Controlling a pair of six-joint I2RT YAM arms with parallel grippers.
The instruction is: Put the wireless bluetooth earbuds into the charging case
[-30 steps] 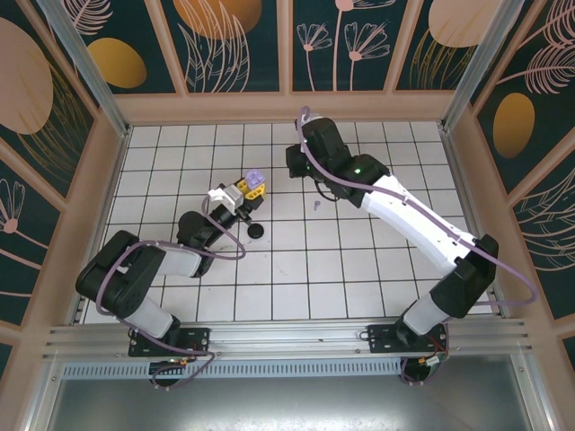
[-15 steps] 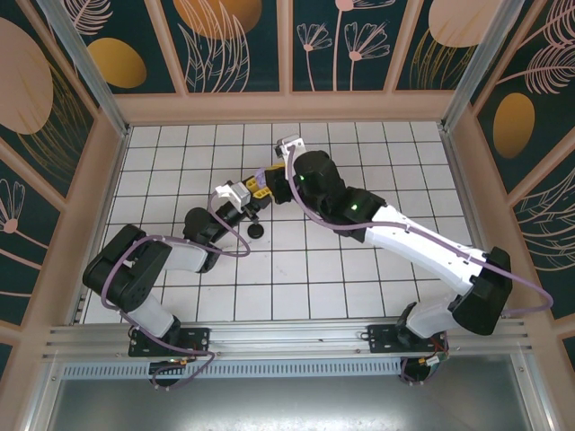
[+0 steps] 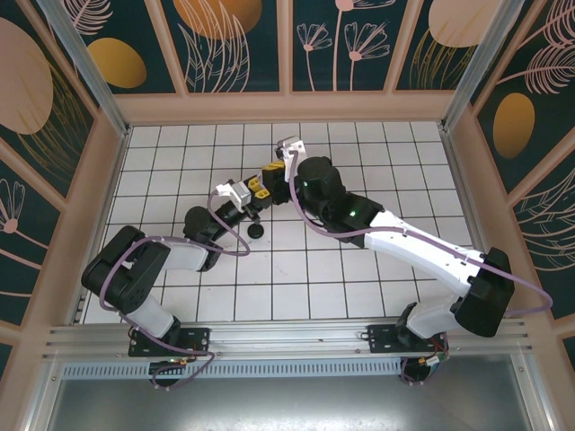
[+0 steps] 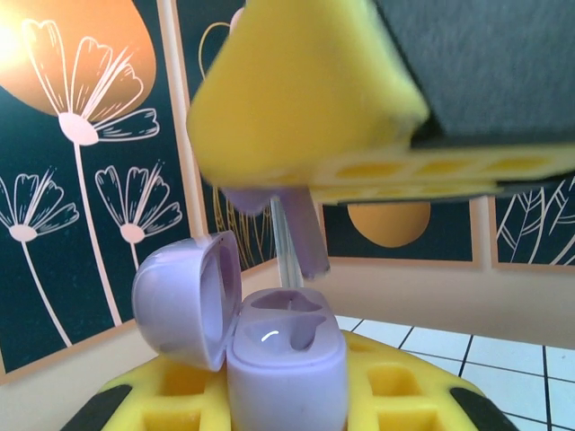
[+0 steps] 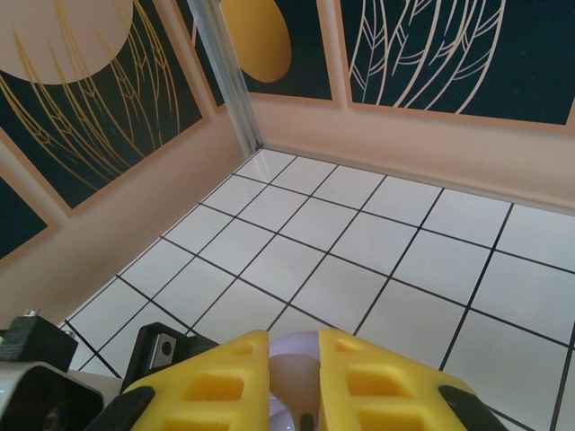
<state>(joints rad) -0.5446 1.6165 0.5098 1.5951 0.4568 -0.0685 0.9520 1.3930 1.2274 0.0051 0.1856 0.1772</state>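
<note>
Left gripper (image 3: 249,190) has its yellow fingers clamped on the open lilac charging case (image 4: 287,359), lid (image 4: 184,305) tipped back to the left, over the middle of the tiled surface (image 3: 359,287) and a touch toward its far edge. A black disc (image 3: 256,231) lies on the tiles just on the near side. Right gripper (image 3: 268,172) sits close beside, pinching a lilac earbud (image 4: 304,235), stem pointing down just over the case's sockets; whether it touches, I can't tell.
</note>
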